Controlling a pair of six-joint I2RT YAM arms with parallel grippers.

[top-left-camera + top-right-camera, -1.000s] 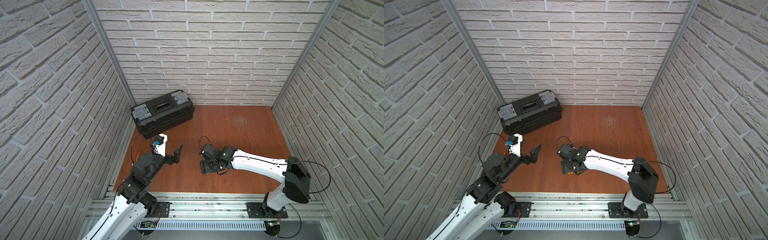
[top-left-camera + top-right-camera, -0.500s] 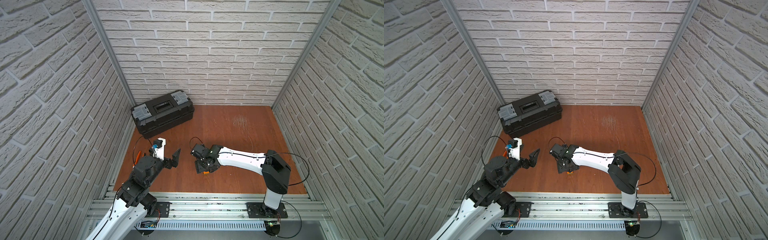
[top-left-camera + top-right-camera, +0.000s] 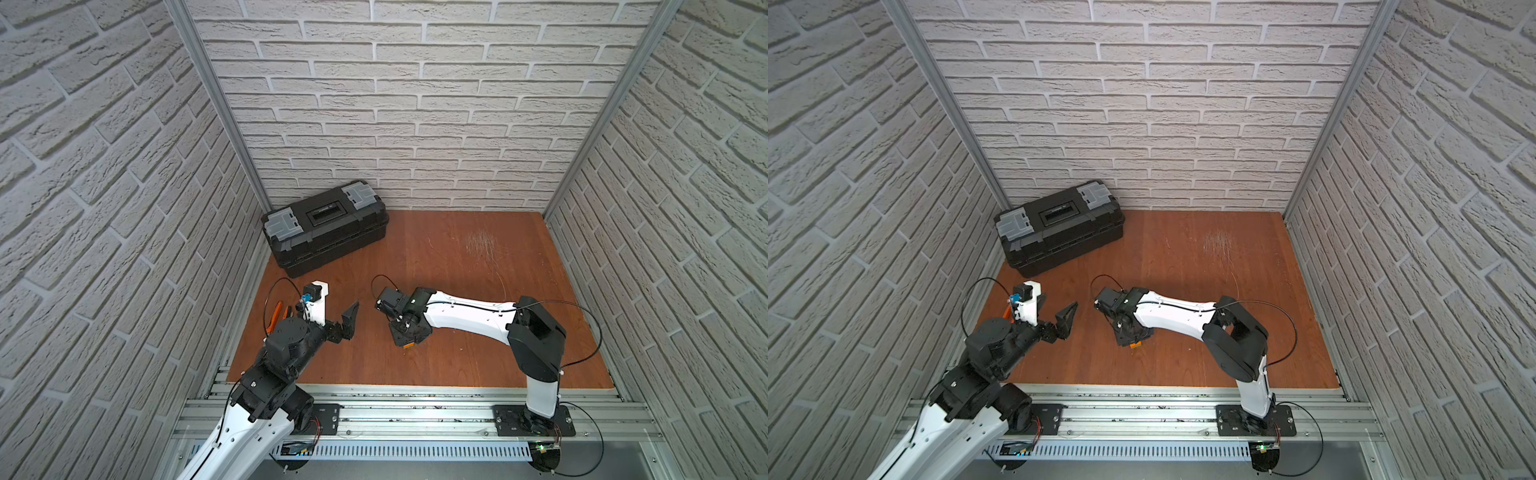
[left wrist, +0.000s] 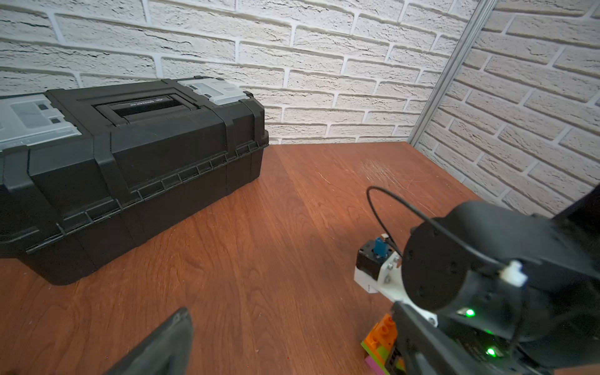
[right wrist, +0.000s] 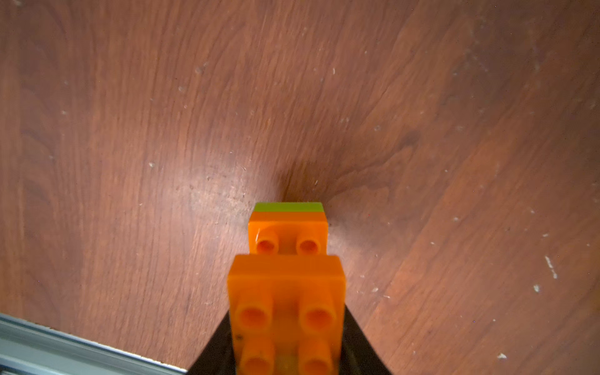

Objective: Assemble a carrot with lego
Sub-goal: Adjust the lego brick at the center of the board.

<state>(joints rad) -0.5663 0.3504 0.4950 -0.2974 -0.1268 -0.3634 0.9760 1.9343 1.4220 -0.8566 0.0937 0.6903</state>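
Observation:
The carrot is a partial stack of lego, with orange bricks (image 5: 285, 292) on top, a lime-green layer (image 5: 289, 206) under them and a pink one (image 4: 373, 365) at the bottom. It stands on the wooden table (image 3: 457, 257) near the front middle. In both top views only an orange corner (image 3: 409, 345) (image 3: 1136, 344) shows under the right gripper. My right gripper (image 5: 285, 313) (image 3: 409, 334) (image 3: 1131, 334) points straight down, its jaws pressed against both sides of the top orange brick. My left gripper (image 3: 328, 313) (image 3: 1054, 309) (image 4: 292, 357) hovers open and empty to the left of the stack.
A black toolbox (image 3: 326, 226) (image 3: 1059, 226) (image 4: 130, 156) lies shut at the back left. Orange-handled pliers (image 3: 274, 313) (image 3: 1007, 311) lie by the left wall, partly under the left arm. Brick walls close three sides, and an aluminium rail (image 3: 415, 395) runs along the front.
The right arm's elbow swung left while its gripper stayed over the stack, and its jaws narrowed onto the orange brick. The left gripper drifted slightly toward the front, still open.

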